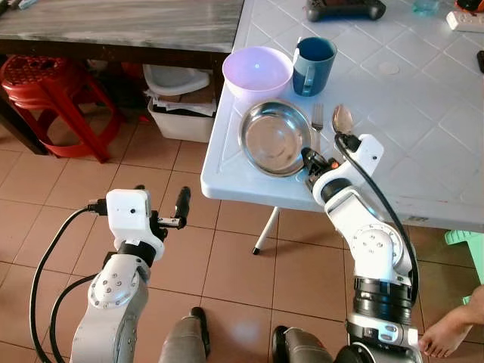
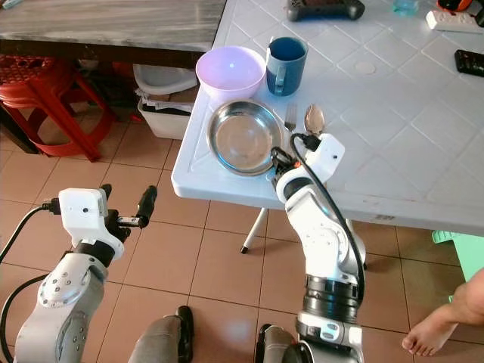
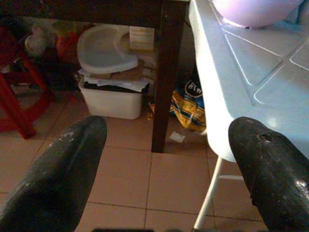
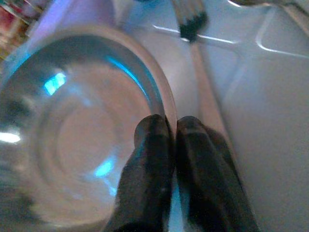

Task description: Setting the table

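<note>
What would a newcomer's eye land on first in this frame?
The right gripper, fingers pinched on the near rim of the steel plate at the white table's front corner. Behind the plate stand a lilac bowl and a blue mug; a fork and spoon lie to its right. The left gripper hangs open above the tiled floor.

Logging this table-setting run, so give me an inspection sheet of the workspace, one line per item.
Surface: white table, tiled top.
Job's things: steel plate near the edge; purple bowl and blue mug behind it; fork and spoon beside it.
Clutter: controller.
End effectors: right end effector shut on plate rim; left end effector open over floor.
Cables: black, on both arms.
Surroundings: red stool, bin, a person's foot.
</note>
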